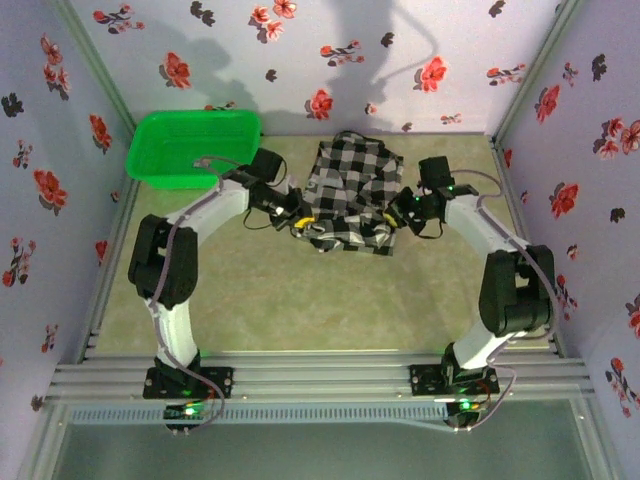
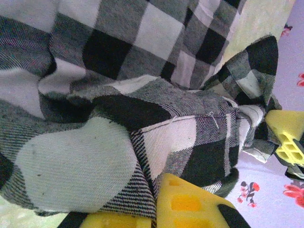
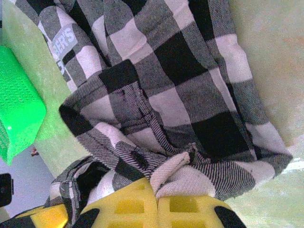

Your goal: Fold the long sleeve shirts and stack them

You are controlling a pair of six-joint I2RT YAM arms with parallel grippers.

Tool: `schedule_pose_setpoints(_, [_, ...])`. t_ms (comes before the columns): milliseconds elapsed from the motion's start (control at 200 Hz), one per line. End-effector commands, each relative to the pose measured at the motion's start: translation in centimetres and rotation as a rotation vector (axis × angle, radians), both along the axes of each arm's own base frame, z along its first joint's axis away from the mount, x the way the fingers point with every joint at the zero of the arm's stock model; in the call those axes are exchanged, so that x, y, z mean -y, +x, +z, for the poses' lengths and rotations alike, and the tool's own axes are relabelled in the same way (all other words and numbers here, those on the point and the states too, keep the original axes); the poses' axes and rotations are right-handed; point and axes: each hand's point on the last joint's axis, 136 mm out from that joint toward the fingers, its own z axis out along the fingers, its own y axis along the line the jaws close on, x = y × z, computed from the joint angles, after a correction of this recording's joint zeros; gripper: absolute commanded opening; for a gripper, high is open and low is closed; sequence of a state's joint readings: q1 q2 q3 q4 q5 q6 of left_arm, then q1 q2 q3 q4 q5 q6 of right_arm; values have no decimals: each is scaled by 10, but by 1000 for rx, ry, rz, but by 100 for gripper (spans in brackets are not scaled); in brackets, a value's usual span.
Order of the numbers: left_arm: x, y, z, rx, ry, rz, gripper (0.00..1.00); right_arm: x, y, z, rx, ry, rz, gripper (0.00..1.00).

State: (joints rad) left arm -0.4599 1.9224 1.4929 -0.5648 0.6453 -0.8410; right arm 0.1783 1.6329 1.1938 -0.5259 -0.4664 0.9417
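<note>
Top external: rumpled black-and-white checked shirt (image 1: 352,190), near hem bunched.

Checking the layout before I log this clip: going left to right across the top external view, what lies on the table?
From the left: green plastic basket → left claw → black-and-white checked cloth shirt → right claw.
</note>
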Motion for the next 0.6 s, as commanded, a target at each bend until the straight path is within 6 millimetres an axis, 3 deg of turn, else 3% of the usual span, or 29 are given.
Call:
schedule_pose_setpoints(0, [2,18,4,-7,-59,29,6,3,8,-1,1,-11,41,0])
schedule_pose_setpoints(595, [4,47,-35,-65,-38,61,6,8,42,-44,-71,-24,52,0])
